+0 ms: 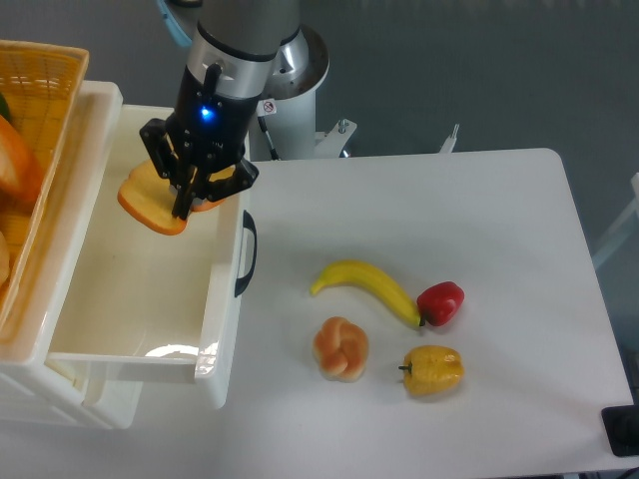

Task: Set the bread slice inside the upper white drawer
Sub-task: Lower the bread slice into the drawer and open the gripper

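Note:
The bread slice, yellow-orange with a darker crust, hangs tilted in the air over the upper white drawer. My gripper is shut on the slice's right part, above the drawer's far right area near its right wall. The drawer is pulled out, glossy white and deep, with a black curved handle on its front facing the table. Its inside shows nothing in it.
A woven yellow-orange basket sits on the left, above the drawer unit. On the white table lie a banana, a red pepper, a yellow pepper and a knotted bun.

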You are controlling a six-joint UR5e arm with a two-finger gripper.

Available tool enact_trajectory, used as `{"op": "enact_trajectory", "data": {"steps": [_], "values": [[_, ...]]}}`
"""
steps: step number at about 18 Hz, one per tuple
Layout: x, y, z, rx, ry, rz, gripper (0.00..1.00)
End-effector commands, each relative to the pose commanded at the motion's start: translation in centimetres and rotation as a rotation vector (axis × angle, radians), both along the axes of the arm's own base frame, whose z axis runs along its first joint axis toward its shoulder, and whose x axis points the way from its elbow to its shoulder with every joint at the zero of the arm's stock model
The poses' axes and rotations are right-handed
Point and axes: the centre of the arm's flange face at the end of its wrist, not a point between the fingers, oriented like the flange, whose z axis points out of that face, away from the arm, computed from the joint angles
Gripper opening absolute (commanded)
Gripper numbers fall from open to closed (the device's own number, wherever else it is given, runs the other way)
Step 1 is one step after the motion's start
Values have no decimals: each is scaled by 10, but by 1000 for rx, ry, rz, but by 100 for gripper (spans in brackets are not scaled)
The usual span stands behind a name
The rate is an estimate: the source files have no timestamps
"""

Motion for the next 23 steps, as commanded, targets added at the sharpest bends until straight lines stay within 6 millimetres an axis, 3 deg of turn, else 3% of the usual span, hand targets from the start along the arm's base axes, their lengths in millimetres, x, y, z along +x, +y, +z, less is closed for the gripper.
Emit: {"op": "enact_trajectory", "data": {"steps": [3,7,9,11,13,14,16,18,21,23], "values": [[3,7,-8,-8,-5,-16,0],[5,11,-8,3,7,-26,16],[5,11,-8,5,12,-34,17],[4,11,-8,8,20,-47,34],[5,11,-8,8,25,-56,38],[5,11,-8,9,27,-59,48],[5,11,-8,11,32,-68,52],[5,11,-7,14,39,-77,62],[0,9,-8,18,65,-112,96],[-10,4,-7,22,75,-108,99]]}}
